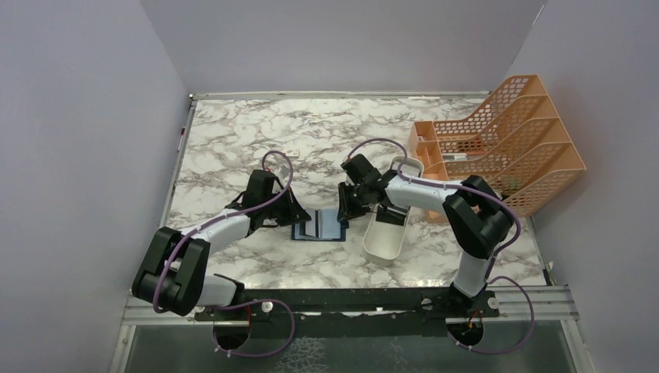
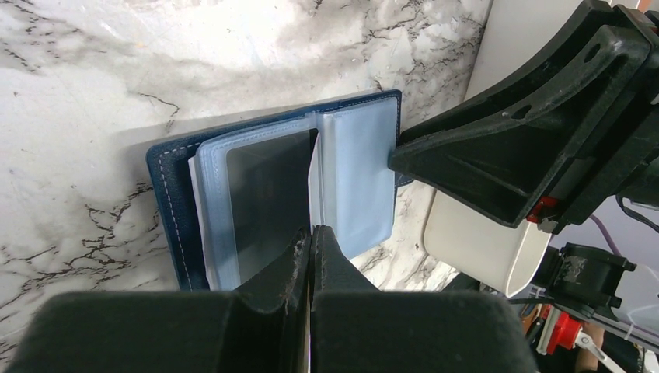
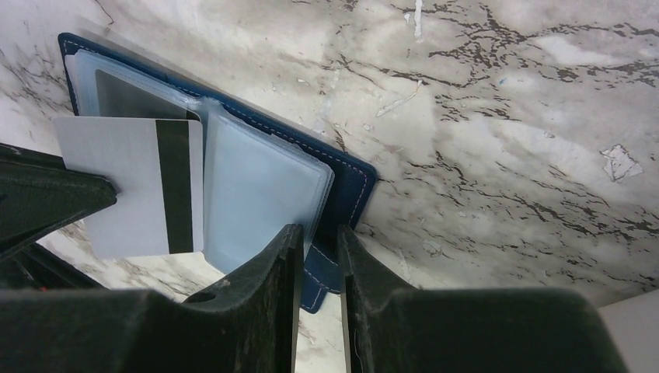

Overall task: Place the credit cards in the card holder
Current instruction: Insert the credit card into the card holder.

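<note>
- The left gripper (image 2: 312, 241) is sitting closest to its own camera, fully closed and pinching one grey card (image 3: 128, 186) by its edge.
- That card, with its one black stripe, is hovering over the left half of the card holder (image 2: 172, 202) and standing edge-on above the fold.
- A second card (image 2: 268, 198), a dark one, is lying inside the clear sleeve on the holder's left side, making two cards in all.
- The single card holder is lying open and flat on the marble table (image 1: 233, 132), between the two grippers.
- The right gripper (image 3: 320, 245) is resting its tips at the holder's right edge, with its fingers standing a narrow slit apart and clamping nothing that shows.
- The holder's one snap tab (image 3: 321, 272) is showing through that slit.
- One white tray (image 1: 385, 242) is lying just right of the holder.
- One orange rack (image 1: 513, 155) is standing at the far right.
</note>
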